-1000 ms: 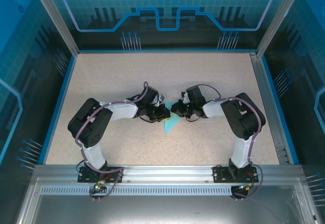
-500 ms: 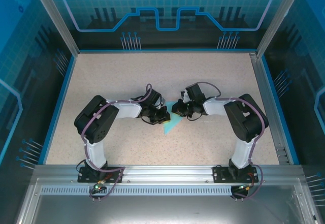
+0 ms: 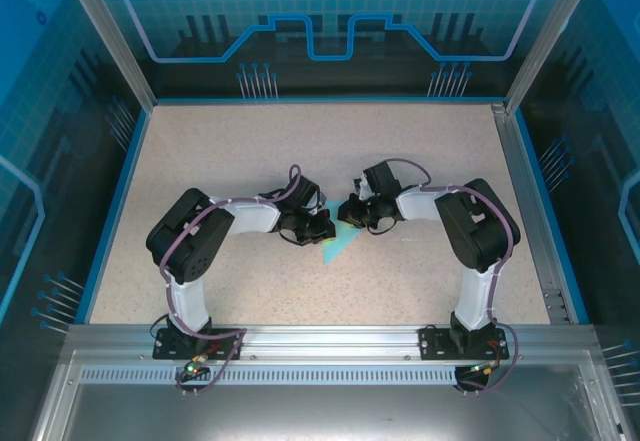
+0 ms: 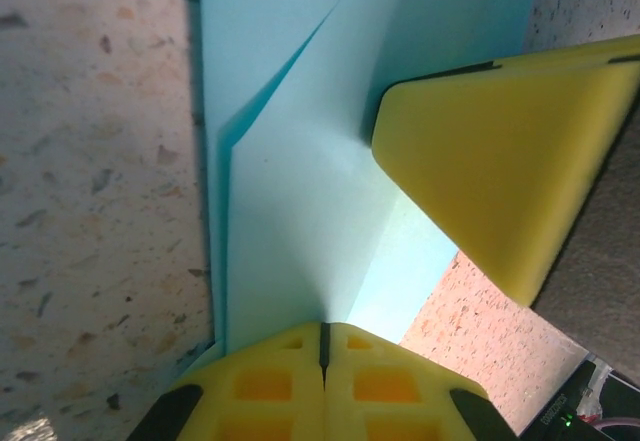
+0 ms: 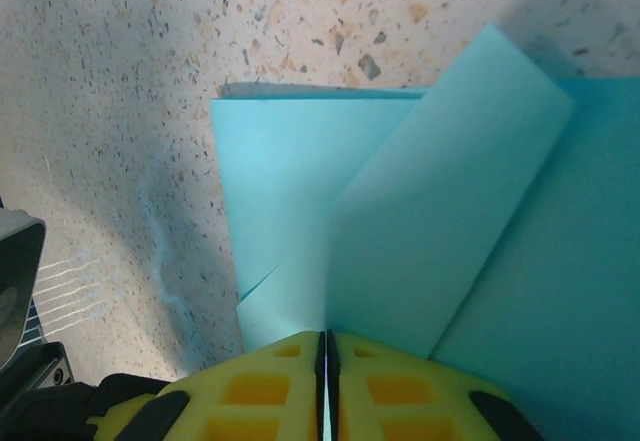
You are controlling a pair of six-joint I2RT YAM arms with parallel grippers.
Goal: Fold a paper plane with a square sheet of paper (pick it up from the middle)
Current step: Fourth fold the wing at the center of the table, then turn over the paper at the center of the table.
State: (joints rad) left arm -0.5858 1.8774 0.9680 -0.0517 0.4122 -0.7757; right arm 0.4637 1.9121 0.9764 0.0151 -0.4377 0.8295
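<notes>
Mid-fold step; the half-formed paper plane (image 3: 338,246) is seen on the table (image 3: 250,151) between the arms; the fingertips of the left gripper (image 4: 322,336) and the right gripper (image 5: 325,341) are pressed down on its folded layers; next, the flaps are probably to be laid over and creased flat.

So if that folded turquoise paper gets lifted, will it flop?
Probably floppy: the paper is thin, one flap standing loose. Likely very light, so a nudge may slide it on the speckled table. Its folded layers should stiffen it slightly.
</notes>
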